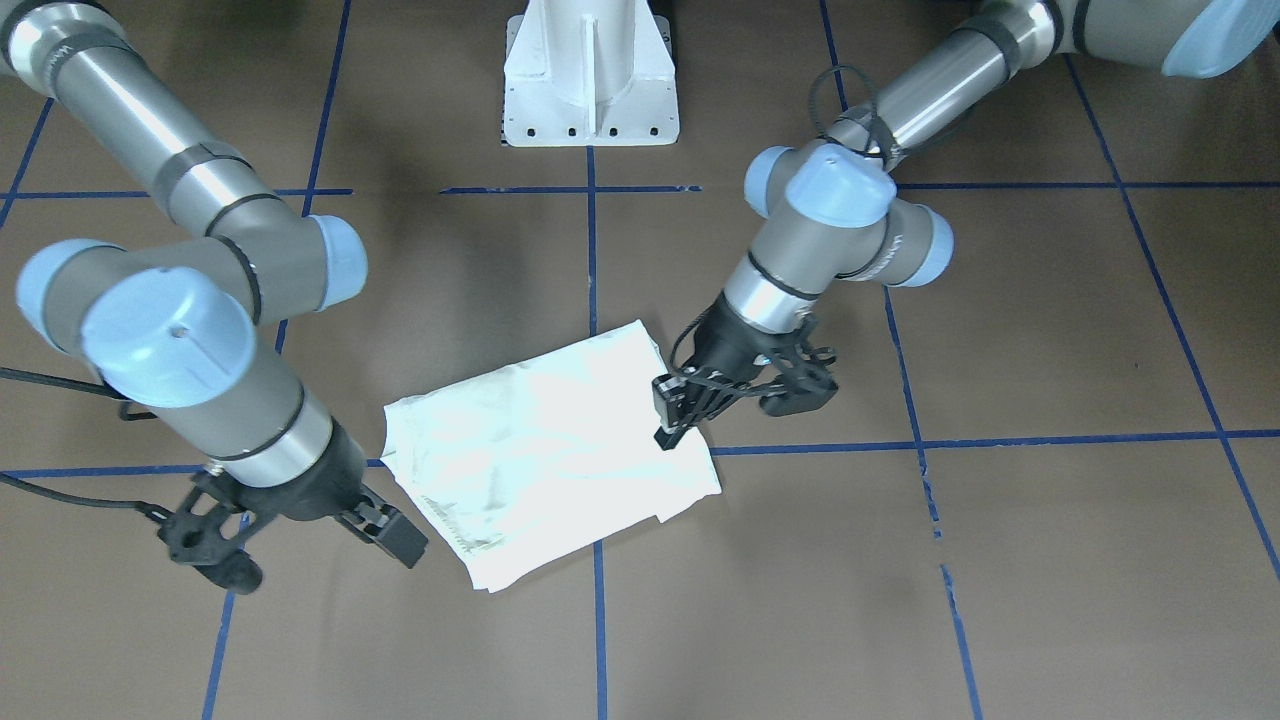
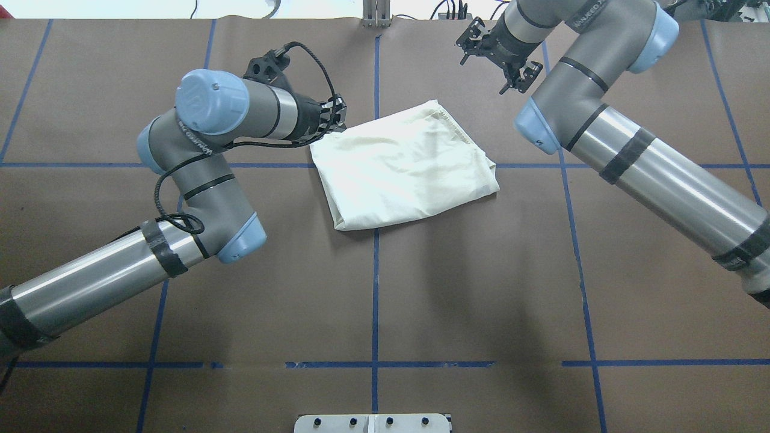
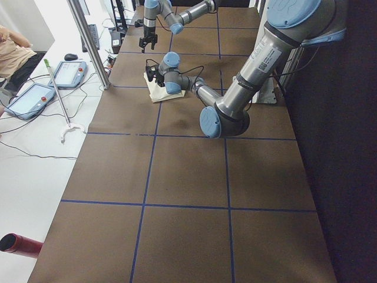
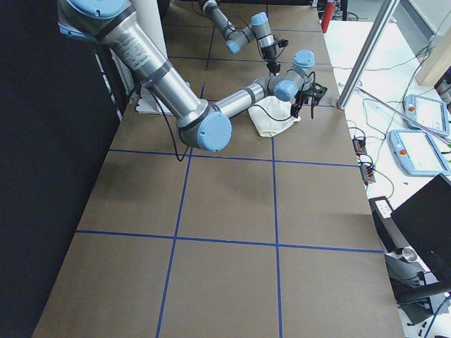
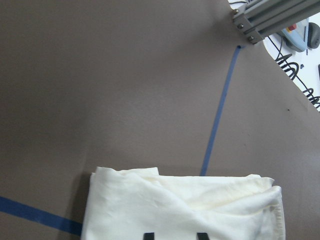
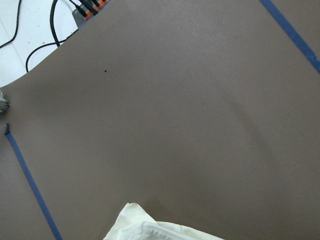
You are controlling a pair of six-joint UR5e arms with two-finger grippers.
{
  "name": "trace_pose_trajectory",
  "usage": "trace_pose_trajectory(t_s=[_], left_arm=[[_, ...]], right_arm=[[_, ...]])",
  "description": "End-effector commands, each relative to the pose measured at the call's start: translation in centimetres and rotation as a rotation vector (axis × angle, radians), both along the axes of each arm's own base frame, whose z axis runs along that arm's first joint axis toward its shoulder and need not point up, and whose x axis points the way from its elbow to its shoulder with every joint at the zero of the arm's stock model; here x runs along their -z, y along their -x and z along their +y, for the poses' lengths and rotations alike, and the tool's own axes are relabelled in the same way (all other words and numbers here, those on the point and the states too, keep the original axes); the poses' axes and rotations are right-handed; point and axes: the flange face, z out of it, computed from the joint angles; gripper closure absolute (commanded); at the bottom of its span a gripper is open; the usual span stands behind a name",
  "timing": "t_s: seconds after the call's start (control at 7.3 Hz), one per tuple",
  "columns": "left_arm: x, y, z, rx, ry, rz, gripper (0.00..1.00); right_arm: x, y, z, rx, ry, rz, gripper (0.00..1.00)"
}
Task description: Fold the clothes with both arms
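Observation:
The cream-white shirt (image 1: 540,450) lies folded into a rough rectangle on the brown table, plain side up, its print hidden; it also shows in the overhead view (image 2: 406,165). My left gripper (image 2: 334,120) sits low at the shirt's left edge, on the view's right in the front view (image 1: 675,420). In the left wrist view its fingertips (image 5: 147,235) stand apart over the cloth (image 5: 185,205), holding nothing. My right gripper (image 2: 516,79) is open and empty, above bare table beyond the shirt's far right corner (image 6: 150,230).
The white pedestal base (image 1: 590,75) stands at the robot's side of the table. Blue tape lines (image 2: 376,264) grid the brown surface. Beyond the far edge are an aluminium post (image 3: 88,41), teach pendants (image 3: 70,73) and cables.

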Motion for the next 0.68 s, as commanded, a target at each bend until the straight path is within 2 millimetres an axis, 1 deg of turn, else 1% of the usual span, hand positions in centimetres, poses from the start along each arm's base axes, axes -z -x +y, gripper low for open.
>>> trace_pose_trajectory(t_s=[0.0,0.14,0.27,0.41,0.55], left_arm=[[1.5,-6.7,1.2,-0.12,-0.12,-0.125,1.0],[3.1,-10.4,0.7,-0.163,-0.157,-0.169,1.0],[4.5,-11.9,-0.2,-0.175,-0.177,-0.188,1.0],[4.4,-12.9,-0.9,-0.2,-0.188,-0.215,1.0],[3.8,-13.5,-1.5,-0.194,-0.222,-0.191,1.0]], right_arm=[[-1.4,-1.6,0.5,0.014,-0.013,0.002,0.0],[-1.9,-1.8,0.7,0.017,-0.012,0.003,0.0],[-2.4,-2.0,0.8,0.02,-0.016,0.008,0.0],[-2.8,-2.1,0.9,0.022,-0.015,0.012,0.0],[-3.2,-2.2,1.1,0.022,-0.014,0.013,0.0]])
